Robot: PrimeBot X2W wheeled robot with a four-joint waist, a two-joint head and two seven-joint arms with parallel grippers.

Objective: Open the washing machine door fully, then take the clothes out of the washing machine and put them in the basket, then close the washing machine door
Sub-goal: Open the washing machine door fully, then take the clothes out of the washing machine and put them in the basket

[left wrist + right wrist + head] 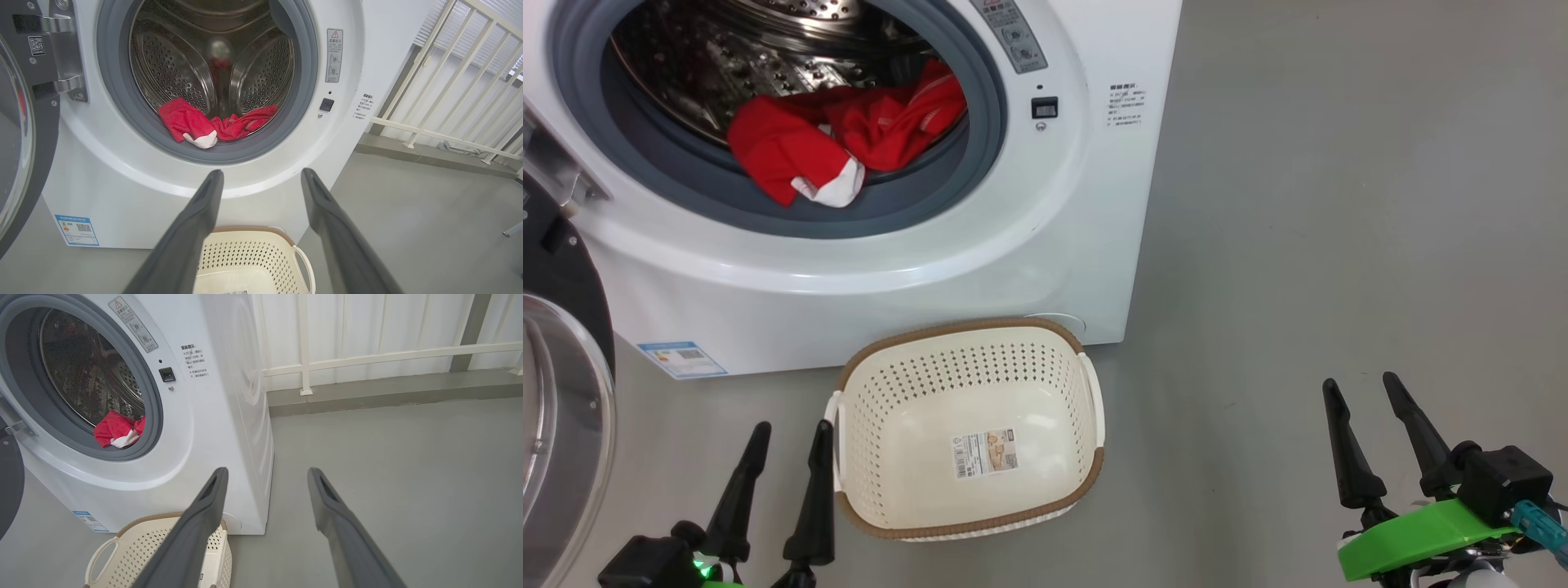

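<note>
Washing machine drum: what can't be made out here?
- Bright red fabric clothes: garment count, bunched, head view.
- Round black-rimmed glass door: cut by head view's left edge.
- Cream perforated plastic basket: left wrist view, jaws and bottom edge hide most.
- Printed label on white washing machine: too small, right wrist view.

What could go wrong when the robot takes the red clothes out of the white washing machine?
The bright red fabric clothes lie on the grey rubber gasket; a shallow pinch may lift only part, or drop it beside the small cream perforated plastic basket.
The open left gripper sits near the black-rimmed glass door and might bump it.
</note>
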